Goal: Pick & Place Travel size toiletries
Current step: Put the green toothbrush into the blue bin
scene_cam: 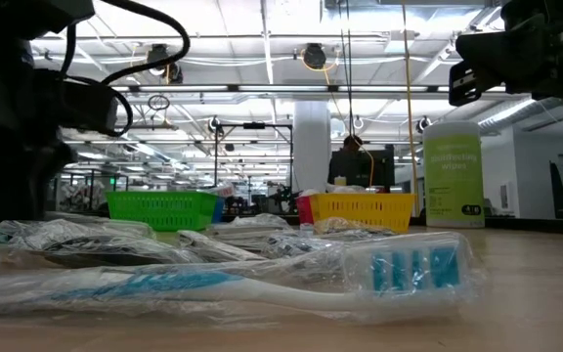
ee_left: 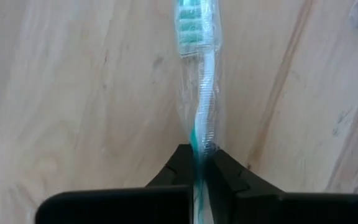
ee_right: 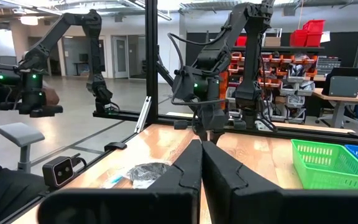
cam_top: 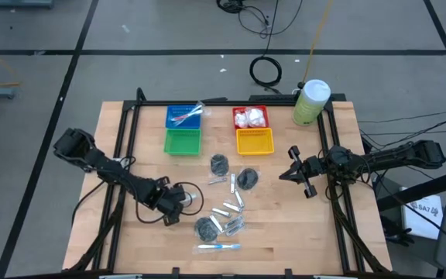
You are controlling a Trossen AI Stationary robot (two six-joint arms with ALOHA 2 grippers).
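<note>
My left gripper [cam_top: 183, 198] stands left of the middle of the table, pointing steeply down and shut on a toothbrush [ee_left: 197, 74] with teal bristles in clear wrap. Other toiletries lie loose on the wood to its right: dark discs [cam_top: 219, 163], silver tubes [cam_top: 228, 209], and a blue toothbrush [scene_cam: 262, 284] in wrap near the front edge. A toothbrush [cam_top: 186, 115] lies in the blue basket, and white packets [cam_top: 249, 117] lie in the red one. My right gripper [cam_top: 285, 175] hangs shut above the table's right part, holding nothing. My left gripper pinches the wrapped toothbrush's handle [ee_left: 202, 146] between its two fingers [ee_left: 227, 171], coming from above and across the handle. The brush head [ee_left: 191, 28] points away from the fingers, low over the wood. Whether the toothbrush is lifted clear I cannot tell.
The blue [cam_top: 183, 116], green [cam_top: 182, 142], red [cam_top: 250, 108] and yellow [cam_top: 255, 141] baskets stand in a block at the far middle. A tall pale-green canister [cam_top: 311, 102] stands at the far right. Bare wood lies at the near left and near right.
</note>
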